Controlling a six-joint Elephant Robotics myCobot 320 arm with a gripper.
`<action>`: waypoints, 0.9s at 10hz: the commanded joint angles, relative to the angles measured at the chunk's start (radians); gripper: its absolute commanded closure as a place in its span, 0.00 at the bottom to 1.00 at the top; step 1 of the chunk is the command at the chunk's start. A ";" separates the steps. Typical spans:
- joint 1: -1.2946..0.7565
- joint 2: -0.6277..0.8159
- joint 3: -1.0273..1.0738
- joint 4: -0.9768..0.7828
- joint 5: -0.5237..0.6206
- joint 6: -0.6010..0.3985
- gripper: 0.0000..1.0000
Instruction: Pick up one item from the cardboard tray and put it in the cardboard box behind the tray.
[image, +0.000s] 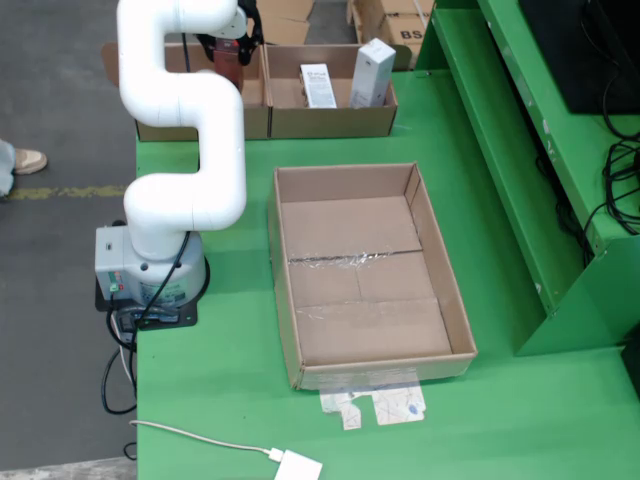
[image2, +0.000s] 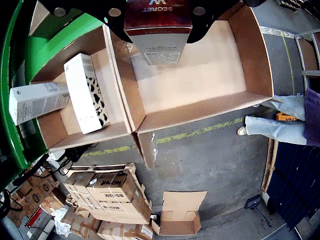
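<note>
You see the green tabletop (image: 230, 400) with the tray (image: 460, 320) lying empty. Behind it, the left box (image2: 255, 55) has a bare floor with room all round. Your hand (image2: 157, 22) pinches the dark red carton (image2: 159, 17) above its near wall.

One robot arm (image: 185, 150) stands on the one green table (image: 230, 380). Cardboard holders number three: one large tray (image: 365, 270) and two boxes (image: 330, 118) (image: 215, 118) behind it. Product cartons number three: two white (image: 372, 72) (image: 318, 86) and one dark red (image2: 159, 22).
</note>
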 joint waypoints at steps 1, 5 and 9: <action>-0.024 0.023 0.028 -0.030 0.008 -0.001 1.00; -0.073 -0.031 0.028 0.025 0.011 -0.035 1.00; -0.087 -0.069 0.028 0.070 0.005 -0.048 1.00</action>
